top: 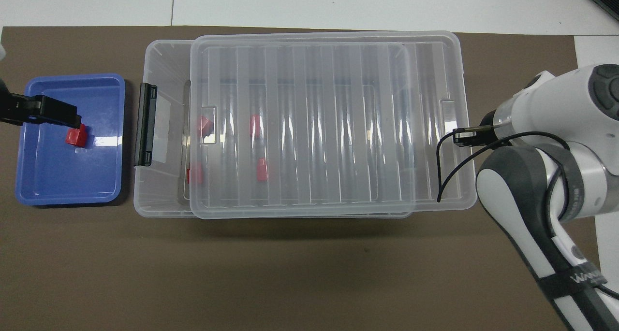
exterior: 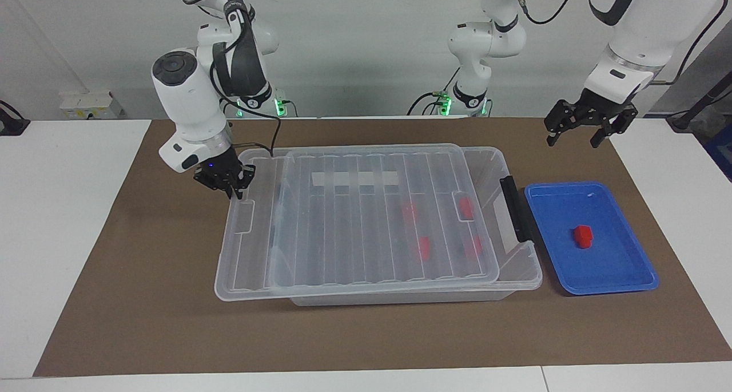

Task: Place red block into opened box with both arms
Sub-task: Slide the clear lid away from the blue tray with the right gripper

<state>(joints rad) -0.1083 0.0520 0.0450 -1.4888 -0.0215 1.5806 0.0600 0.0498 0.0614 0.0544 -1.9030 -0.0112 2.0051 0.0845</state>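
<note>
The right gripper (exterior: pixel 234 186) is clenched on the lid (exterior: pixel 354 220) at its 9 o'clock edge — the lid sits shifted off the box (exterior: pixel 514 266). The left gripper (exterior: pixel 589 130) hangs released above the table. The red block (exterior: pixel 583 236) lies in the blue tray (exterior: pixel 623 277) — at 3 o'clock from the box.

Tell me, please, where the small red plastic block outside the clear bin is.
The red block lies in the shallow blue tray, beside the clear bin at the left arm's end.
</note>
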